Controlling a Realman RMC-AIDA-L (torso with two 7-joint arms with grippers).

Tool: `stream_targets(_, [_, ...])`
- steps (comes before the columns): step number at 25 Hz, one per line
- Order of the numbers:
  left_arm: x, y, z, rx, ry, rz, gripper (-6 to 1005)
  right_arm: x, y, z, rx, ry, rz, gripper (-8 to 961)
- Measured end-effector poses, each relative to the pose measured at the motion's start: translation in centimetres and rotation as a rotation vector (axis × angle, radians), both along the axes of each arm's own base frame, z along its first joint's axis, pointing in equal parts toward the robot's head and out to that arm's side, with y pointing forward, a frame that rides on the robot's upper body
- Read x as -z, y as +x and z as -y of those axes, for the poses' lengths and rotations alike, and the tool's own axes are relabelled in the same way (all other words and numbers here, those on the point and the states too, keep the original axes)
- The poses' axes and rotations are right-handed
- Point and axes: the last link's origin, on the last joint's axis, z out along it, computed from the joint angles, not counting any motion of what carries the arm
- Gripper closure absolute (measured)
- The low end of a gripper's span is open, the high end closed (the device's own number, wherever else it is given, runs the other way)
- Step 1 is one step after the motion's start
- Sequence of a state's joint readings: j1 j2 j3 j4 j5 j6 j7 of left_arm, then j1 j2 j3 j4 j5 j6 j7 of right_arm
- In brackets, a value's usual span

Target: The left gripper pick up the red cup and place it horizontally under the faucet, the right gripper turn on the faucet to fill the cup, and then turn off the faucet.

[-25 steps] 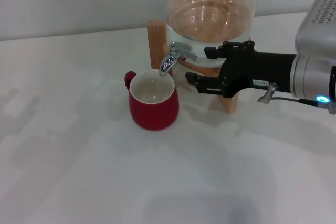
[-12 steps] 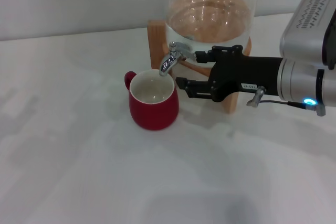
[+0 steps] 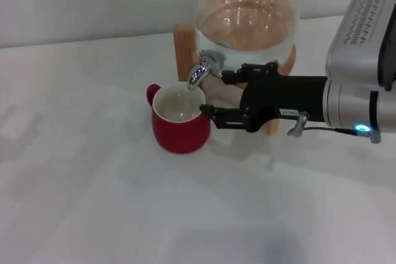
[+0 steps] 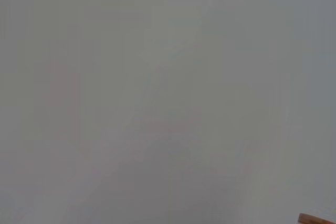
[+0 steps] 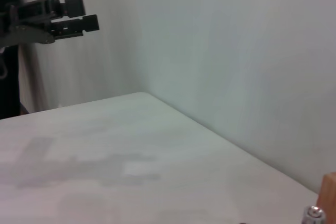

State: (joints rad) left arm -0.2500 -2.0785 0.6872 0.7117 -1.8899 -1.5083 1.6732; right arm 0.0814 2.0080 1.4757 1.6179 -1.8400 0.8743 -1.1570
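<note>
The red cup stands upright on the white table, white inside, with its handle at the back left. Its mouth sits right under the spout of the chrome faucet. My right gripper reaches in from the right and is open. Its upper finger lies just right of the faucet's lever, and its lower finger is beside the cup's right rim. The left gripper is outside the head view and shows only far off in the right wrist view, held up above the table.
The faucet comes out of a glass water jar on a wooden stand at the table's back. A corner of that stand shows in the right wrist view. A pale wall runs behind the table.
My right gripper has moved left, from beside the stand to the faucet and the cup's right side. The cup and faucet have not moved.
</note>
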Motion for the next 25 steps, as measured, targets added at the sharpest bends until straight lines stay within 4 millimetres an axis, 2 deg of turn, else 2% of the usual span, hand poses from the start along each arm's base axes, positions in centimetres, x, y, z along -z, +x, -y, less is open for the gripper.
stream_targets(18, [0.2, -0.3, 0.5, -0.007, -0.007, 0.006, 241, -0.1, -0.1, 0.4, -0.012, -0.014, -0.003, 231])
stream_targets(25, [0.0, -0.3, 0.9, 0.004, -0.007, -0.012, 241, -1.9, 0.9, 1.0, 0.017, 0.045, 0.004, 231])
